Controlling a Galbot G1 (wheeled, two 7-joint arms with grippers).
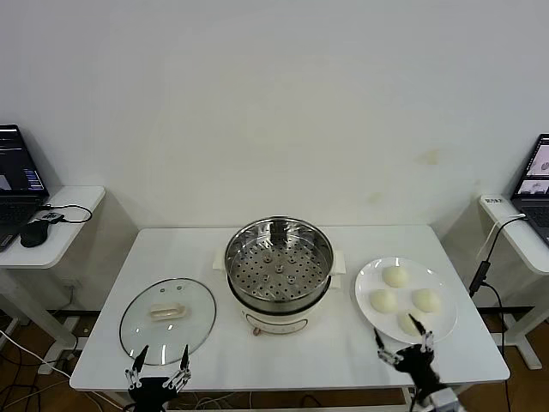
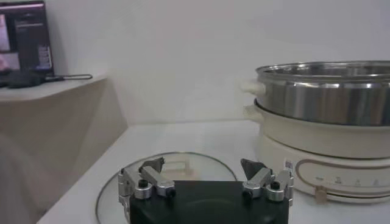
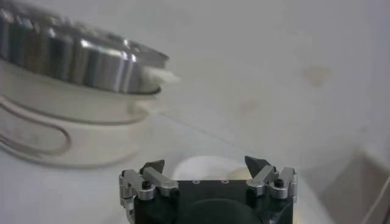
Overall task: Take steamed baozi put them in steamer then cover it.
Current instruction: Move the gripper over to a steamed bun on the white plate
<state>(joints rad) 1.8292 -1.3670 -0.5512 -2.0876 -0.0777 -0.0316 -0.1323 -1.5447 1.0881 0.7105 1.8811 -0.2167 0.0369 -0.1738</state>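
The steamer (image 1: 279,266), a shiny pot with a perforated tray on a cream base, stands uncovered at the table's centre. The glass cover (image 1: 167,313) lies flat to its left. Four baozi sit on a white plate (image 1: 364,285) at the right: (image 1: 395,276), (image 1: 383,301), (image 1: 426,299), (image 1: 410,323). My left gripper (image 1: 163,353) is open and empty at the cover's near edge; its wrist view shows the gripper (image 2: 204,164), the cover (image 2: 109,195) and the steamer (image 2: 323,97). My right gripper (image 1: 396,331) is open at the plate's near edge, by the nearest baozi (image 3: 195,165), gripper (image 3: 204,163).
Side tables flank the white table (image 1: 283,356): the left one holds a laptop (image 1: 17,184) and a mouse (image 1: 34,233), the right one a laptop (image 1: 536,184). Cables hang by the table's right edge (image 1: 480,275). The wall stands close behind.
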